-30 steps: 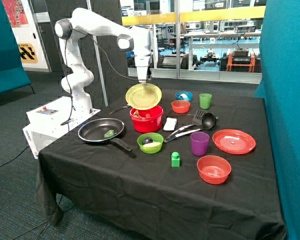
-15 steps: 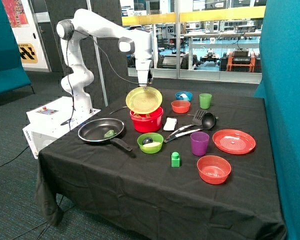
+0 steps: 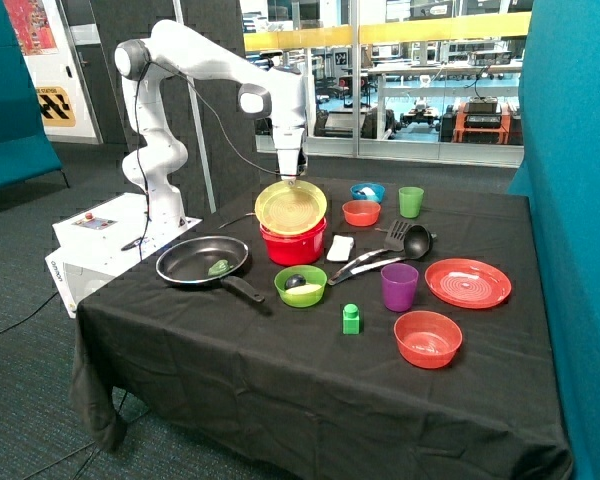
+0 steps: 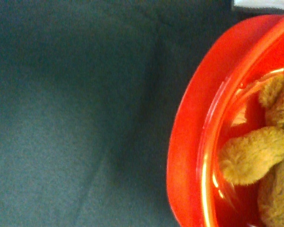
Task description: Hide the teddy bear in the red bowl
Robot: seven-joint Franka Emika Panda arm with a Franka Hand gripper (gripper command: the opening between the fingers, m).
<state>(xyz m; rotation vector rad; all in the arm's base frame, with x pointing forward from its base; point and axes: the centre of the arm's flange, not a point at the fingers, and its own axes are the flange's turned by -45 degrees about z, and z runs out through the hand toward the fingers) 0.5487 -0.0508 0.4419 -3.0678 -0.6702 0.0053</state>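
Outside view, going left to right with the red bowl as the anchor: a black frying pan sits to its left on the counter, with something small and green in it. Then the red bowl itself, with a yellow plate tilted on top of it, covering most of the opening. The hand is right at the plate's upper edge and looks clamped on it, though the fingers are tiny here. In front of the bowl there's a green bowl, and to its right a white block; farther right sit a purple cup and a red plate. Wrist cam shows the teddy bear lying inside the red bowl, tan limb against the wall.
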